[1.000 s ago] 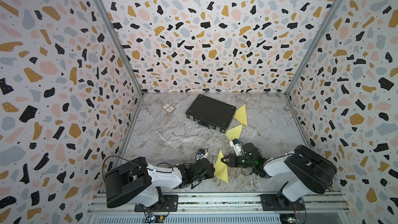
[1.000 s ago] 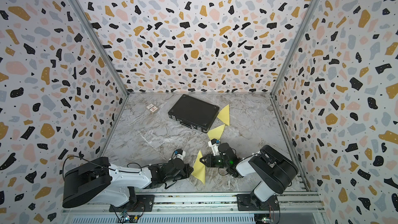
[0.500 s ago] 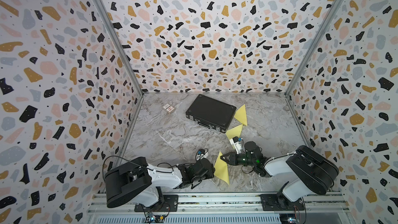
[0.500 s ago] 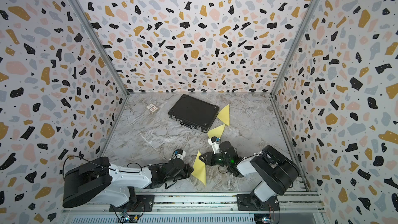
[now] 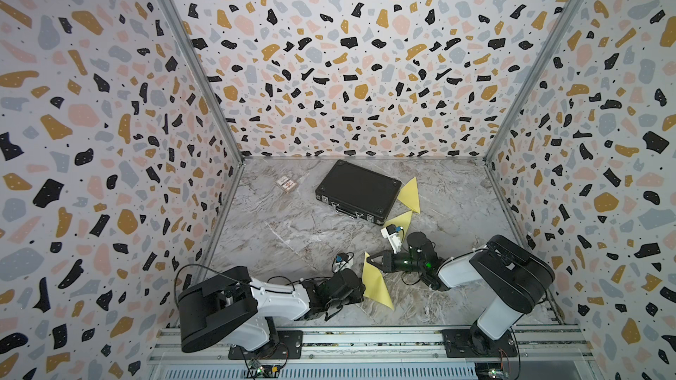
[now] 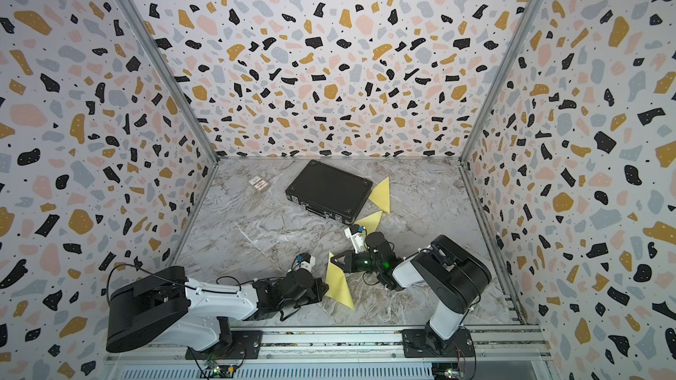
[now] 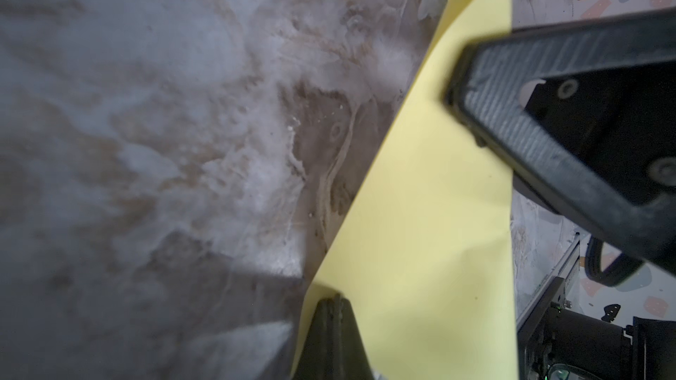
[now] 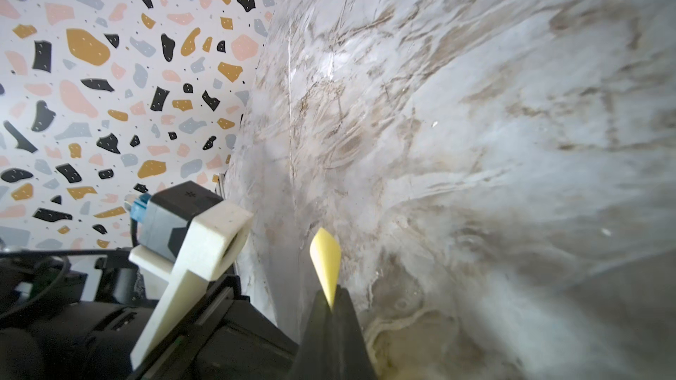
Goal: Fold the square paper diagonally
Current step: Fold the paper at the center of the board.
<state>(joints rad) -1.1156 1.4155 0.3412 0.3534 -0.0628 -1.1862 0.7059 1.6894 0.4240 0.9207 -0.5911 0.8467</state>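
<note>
Yellow paper [image 5: 375, 285] is pinched at opposite edges by the fully closed left claw [image 7: 334, 303] and right claw [image 8: 331, 301].

I see paper [image 5: 378, 286] at bench [image 5: 292, 235] 6 o'clock | left end effector [image 5: 361, 285] at its 9, right end effector [image 5: 370, 260] at its 12 | case [image 5: 356, 191] at bench 12

You've got smooth white shell links [image 5: 278, 299] between glossy black joint housings [image 5: 512, 275]; your right gripper [image 5: 368, 258] has ribbed black fingers [image 7: 530, 122] with recessed screws [image 7: 567, 88].
</note>
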